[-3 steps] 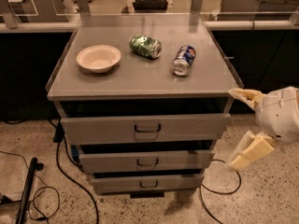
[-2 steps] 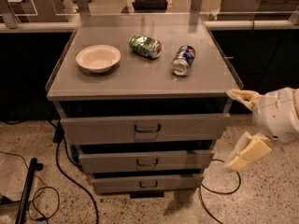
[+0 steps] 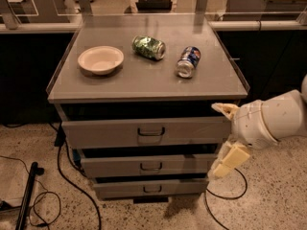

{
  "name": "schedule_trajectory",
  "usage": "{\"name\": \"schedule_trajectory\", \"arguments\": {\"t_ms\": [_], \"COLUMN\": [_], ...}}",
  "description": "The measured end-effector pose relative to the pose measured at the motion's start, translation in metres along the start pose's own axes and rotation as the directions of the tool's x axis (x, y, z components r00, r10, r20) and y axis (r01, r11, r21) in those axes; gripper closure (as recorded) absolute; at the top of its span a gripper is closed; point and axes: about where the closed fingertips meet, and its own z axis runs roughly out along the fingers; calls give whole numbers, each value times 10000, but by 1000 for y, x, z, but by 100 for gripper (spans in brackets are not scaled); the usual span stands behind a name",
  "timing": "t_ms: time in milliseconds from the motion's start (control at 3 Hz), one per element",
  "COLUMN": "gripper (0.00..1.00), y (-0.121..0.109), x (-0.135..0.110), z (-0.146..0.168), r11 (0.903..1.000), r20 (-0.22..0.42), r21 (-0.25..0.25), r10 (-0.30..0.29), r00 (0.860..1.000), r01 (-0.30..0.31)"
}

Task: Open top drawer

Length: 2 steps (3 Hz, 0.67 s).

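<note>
Here, grey metal top drawer (image 3: 148, 131), cream gripper (image 3: 215, 140) beside it.

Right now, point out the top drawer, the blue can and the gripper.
top drawer (image 3: 151, 132): camera view, on its centre loop handle.
blue can (image 3: 188, 61): camera view, middle of its side.
gripper (image 3: 215, 140): camera view, midway between its open fingers, at the top drawer's right end.

Dim warm light is falling from above on the table (image 3: 144, 80), shadows are pooling under its edge, and the pale tool (image 3: 216, 140) at its right front is catching light.
</note>
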Motion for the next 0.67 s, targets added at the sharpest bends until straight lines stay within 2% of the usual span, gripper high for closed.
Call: {"name": "schedule_trajectory", "arguments": {"t_ms": [333,667], "gripper": [0,0], "y": [-5,-15], "x": [9,15], "z": [27,48], "r11": [9999,9998], "r20": [-185,-451], "r21": [-122,142], "r10": [54,-122], "r00": [9998,9989], "r01": [-56,129]}}
